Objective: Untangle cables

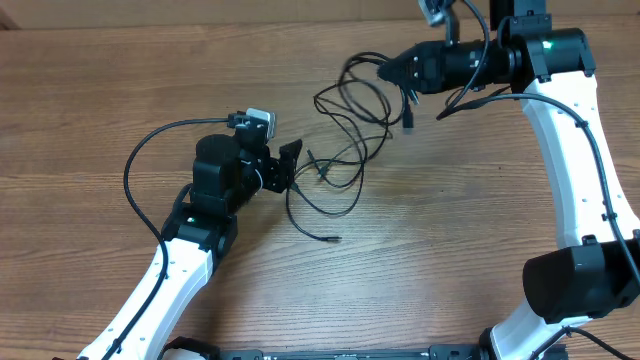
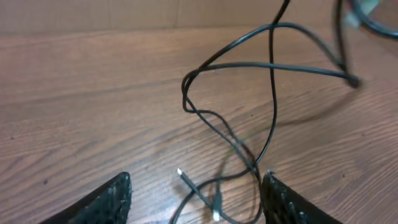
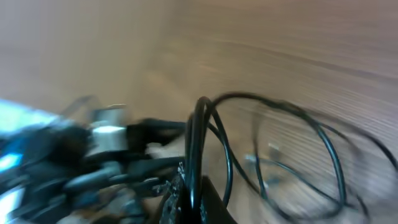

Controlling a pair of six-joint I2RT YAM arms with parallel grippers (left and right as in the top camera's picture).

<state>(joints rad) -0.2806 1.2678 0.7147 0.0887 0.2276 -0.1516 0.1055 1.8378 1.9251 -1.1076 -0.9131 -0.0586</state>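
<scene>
Cables (image 1: 350, 130) sit mid-counter (image 1: 100, 80) toward the far edge, strung between the two arms. One loose plug end (image 1: 332, 239) trails toward the near edge.

Right gripper (image 1: 385, 70): jaws closed on a loop of the cables, holding it off the counter near the far edge. The right wrist view is blurry, but a strand clearly comes out of the closed tips.

Left gripper (image 1: 292, 160): jaws open and well above the counter. In the left wrist view, strands and a small plug (image 2: 180, 172) lie between the two fingers (image 2: 106, 202). Nothing is pinched.

Risks, as I judge them:
- Several strands cross in the gap between the left jaws. Closing here could catch two or three at once, and pulling would then tighten the knot, not open it.
- The strand on the right-hand finger runs close to its edge. It may slip outside on closing and leave an empty grip.
- The raised loop looks slack toward the clump. If the right arm pulls further before the left pins anything, the whole bundle drags across the counter.
- A pinch on the plug could stress the connector.
- Thin cord could slip through the right jaws under tension.
</scene>
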